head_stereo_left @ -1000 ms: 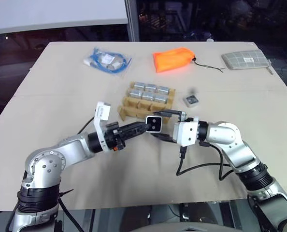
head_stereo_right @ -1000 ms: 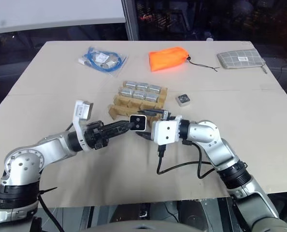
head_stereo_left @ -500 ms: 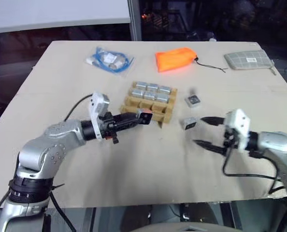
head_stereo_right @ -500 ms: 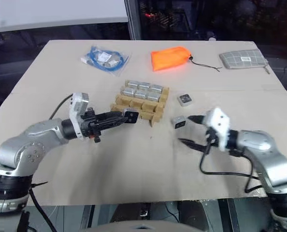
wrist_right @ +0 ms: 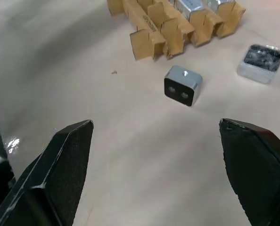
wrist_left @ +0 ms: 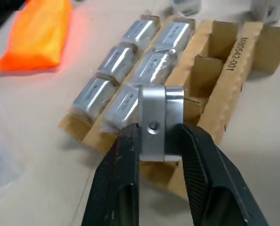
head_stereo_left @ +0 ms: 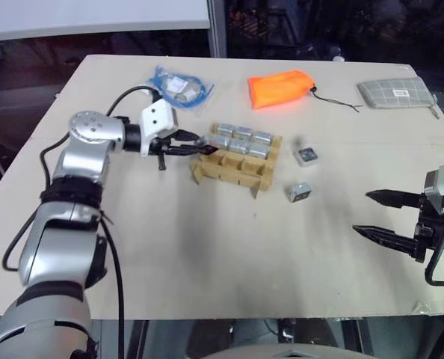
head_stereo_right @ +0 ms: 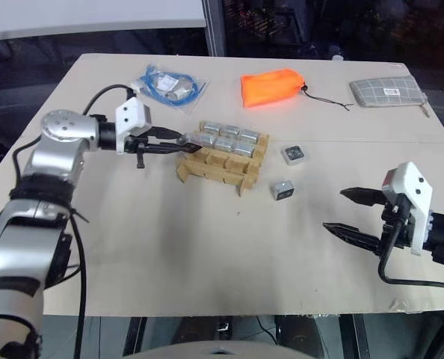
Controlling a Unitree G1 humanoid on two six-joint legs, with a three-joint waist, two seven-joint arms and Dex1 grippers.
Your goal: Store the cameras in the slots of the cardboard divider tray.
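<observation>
Left gripper [wrist_left: 154, 141] is pinched on a silver camera [wrist_left: 160, 120], one finger on each flat side, and holds it at the near-left end of the cardboard divider tray [head_stereo_left: 235, 166]. Judging from the left wrist view, the held camera sits just above and beside the tray's front row, right next to the filled slots; I can't tell whether it touches the cardboard.

Tray state: six cameras already sit in the two rows farther from the robot, lying with their long faces up. The front row nearest the robot looks empty: three open slots. The nearest open slot lies just ahead of and below the held camera, slightly toward the tray's near edge, so the coming move is likely a short shift toward that front row, then down. The camera's flat sides stand at a clear angle to the divider strips, so a turn seems needed.

Right gripper [head_stereo_left: 385, 215] is spread wide, holding nothing, well off to the right of the tray and nearer the table's front edge. Its fingers point back toward the tray. A loose camera [wrist_right: 182, 84] lies on the table [head_stereo_left: 207, 247] just right of the tray's near-right corner, between tray and right gripper; the right arm is clearly the nearer one to it. Another small camera-like block [head_stereo_left: 307, 155] rests a bit farther back, right of the tray; what it is, I can't tell.
</observation>
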